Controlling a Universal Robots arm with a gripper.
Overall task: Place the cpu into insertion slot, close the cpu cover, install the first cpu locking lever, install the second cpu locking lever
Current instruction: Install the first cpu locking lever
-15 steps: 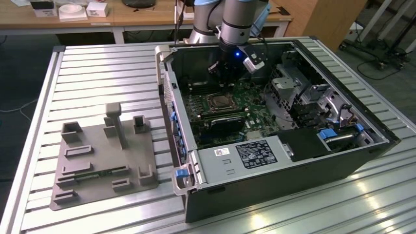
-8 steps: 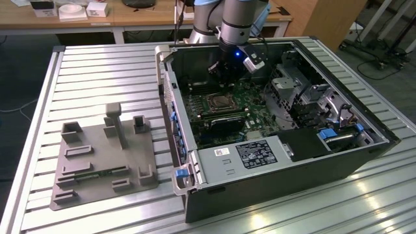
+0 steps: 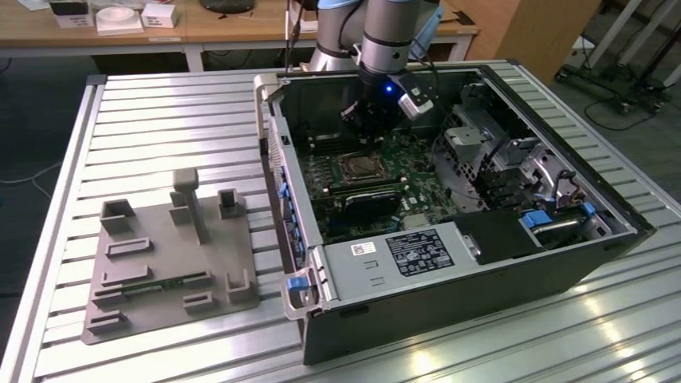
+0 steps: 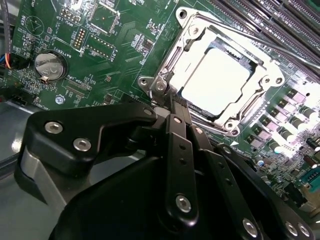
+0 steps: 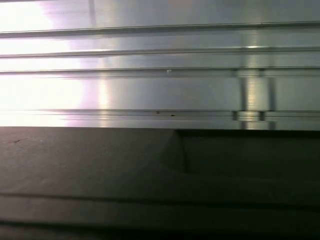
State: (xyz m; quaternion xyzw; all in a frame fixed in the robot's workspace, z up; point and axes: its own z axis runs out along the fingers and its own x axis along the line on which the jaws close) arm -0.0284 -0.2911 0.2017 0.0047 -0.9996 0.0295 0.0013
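- The cpu [image 4: 215, 75] lies flat in the insertion slot [image 4: 231, 125]. Its shiny grey top faces up.
- The cpu cover [image 4: 176, 57] is down over it. The silver frame sits all around the chip, and the chip's top shows through the big square hole.
- A thin silver rod [image 4: 280, 45] runs along one side of the cover. It is next to the long black slots [image 4: 280, 15].
- In the second wrist view, the gripper [image 4: 171, 102] is just beside one corner of the slot. Its tips are right at the silver rim there.
- The black fingers [image 4: 177, 150] are pressed close together, with no gap between them. I cannot tell if they pinch anything.
- The slot sits on a green board [image 4: 115, 65]. A round silver battery [image 4: 50, 66] is on the board too, well apart from the slot.
- In the exterior view, the gripper [image 3: 371, 128] reaches down into an open computer case [image 3: 447, 295]. It hangs from the arm [image 3: 388, 32], near the slot in the middle of the board.
- The case lies on a silver desk [image 3: 159, 104] made of long metal strips.
- A grey holder tray [image 3: 159, 263] sits on the desk at the exterior view's left, apart from the case.
- The first wrist view shows the desk's shiny strips above a dark flat edge [image 5: 150, 170].
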